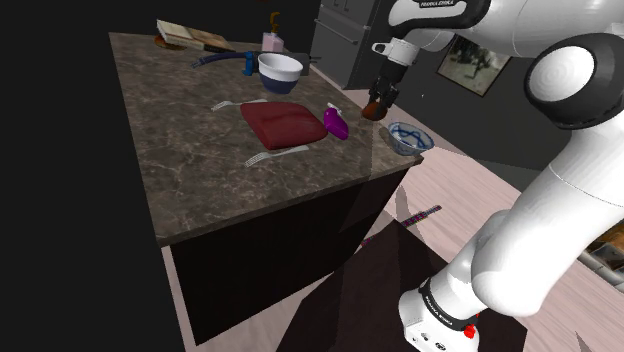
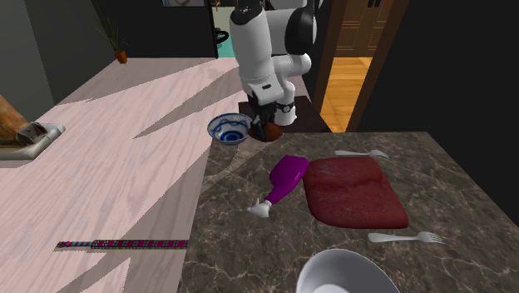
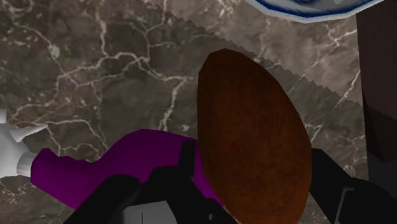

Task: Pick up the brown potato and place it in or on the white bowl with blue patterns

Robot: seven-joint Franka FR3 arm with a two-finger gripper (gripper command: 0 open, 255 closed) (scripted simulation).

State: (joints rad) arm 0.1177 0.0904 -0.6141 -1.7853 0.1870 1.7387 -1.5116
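My gripper (image 1: 378,102) is clamped on the potato (image 1: 374,110). In the wrist view its black fingers (image 3: 331,191) press the flanks of a smooth, egg-shaped brown body with faint lengthwise streaks. I hold the potato above the counter (image 1: 190,140), a slab of dark grey-brown marble laced with pale veins, near the corner closest to the stand. The bowl (image 1: 408,137) sits on that corner, just beside the potato. It is small and round, white with blue swirls inside and a blue-banded rim, and the potato is not in it. From the wrist camera the bowl's scalloped rim (image 3: 305,7) lies beyond the potato's tip. A glossy purple bottle (image 3: 127,159) with a white cap lies on its side on the stone beneath my hand. In the second exterior view the bottle (image 2: 284,179) rests against the edge of a dark red cloth (image 2: 353,193), a flat, soft-cornered rectangle. Two pale forks flank that cloth, one (image 2: 362,153) on the arm's side and one (image 2: 406,238) on the opposite side. A plain bowl (image 1: 280,72), larger, white inside with a blue base, stands further along the counter, well apart from my hand.
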